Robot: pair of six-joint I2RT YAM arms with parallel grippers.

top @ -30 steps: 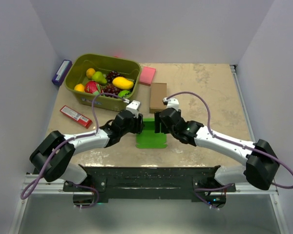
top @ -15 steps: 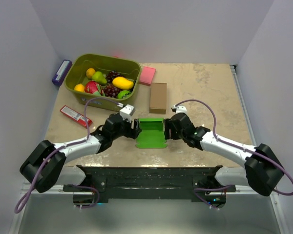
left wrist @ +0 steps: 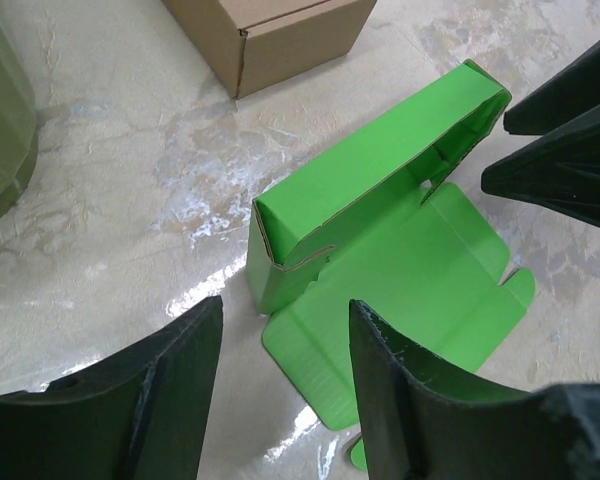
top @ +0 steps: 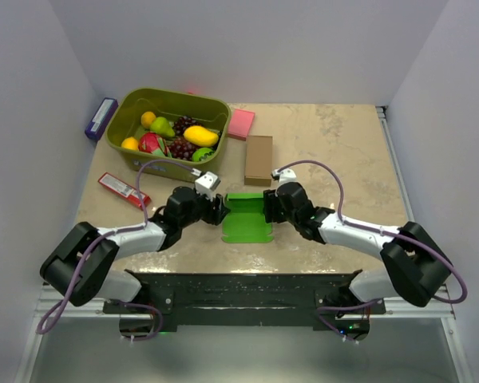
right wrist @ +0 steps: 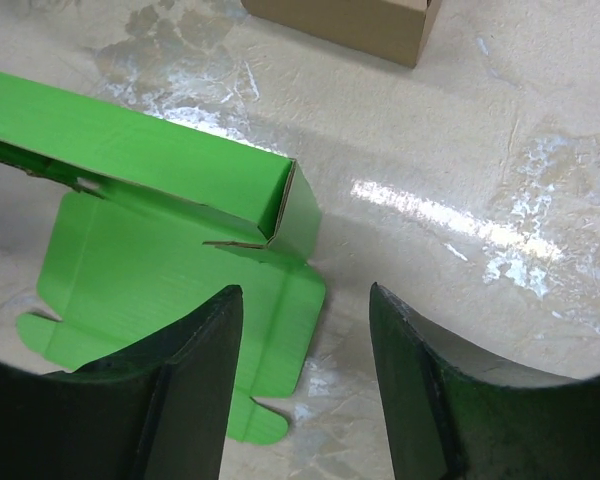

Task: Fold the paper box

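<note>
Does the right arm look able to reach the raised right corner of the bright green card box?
Probably yes: the right gripper has its jaws open right beside that corner of the bright green card box, with nothing between them. The brown cardboard box lies well beyond.

The green paper box (top: 246,220) is seen lying partly folded on the table (top: 335,152), flanked closely by the left gripper (top: 218,211) at its left end and the right gripper (top: 267,207) at its right end, while a brown cardboard box (top: 259,158) is set just behind it.
</note>
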